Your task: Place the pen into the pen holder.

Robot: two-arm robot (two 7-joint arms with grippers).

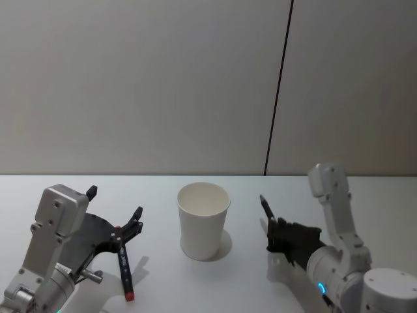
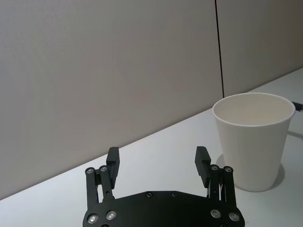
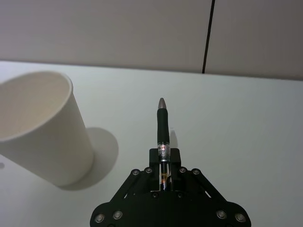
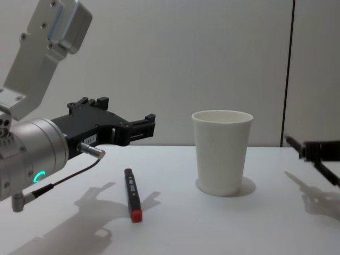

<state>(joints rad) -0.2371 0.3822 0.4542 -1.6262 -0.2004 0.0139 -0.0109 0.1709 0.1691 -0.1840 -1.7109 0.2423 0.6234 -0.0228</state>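
Observation:
The pen holder (image 1: 203, 222), a plain white paper cup, stands upright and empty at the table's middle; it also shows as the cup (image 2: 253, 142), (image 3: 42, 127), (image 4: 220, 151). Right of it, my right gripper (image 1: 273, 228) (image 3: 163, 158) (image 4: 308, 150) is shut on a black pen (image 1: 266, 207) (image 3: 162, 127) (image 4: 293, 142), held just above the table. The pen's tip points away from me, past the fingers. To the cup's left, my left gripper (image 1: 115, 203) (image 2: 157, 156) (image 4: 125, 110) hovers open with nothing between its fingers.
A black marker with a red end (image 1: 124, 261) (image 4: 130, 199) lies flat on the white table (image 1: 215, 287), below and just beside the left gripper. A grey wall with a dark vertical seam stands behind the table.

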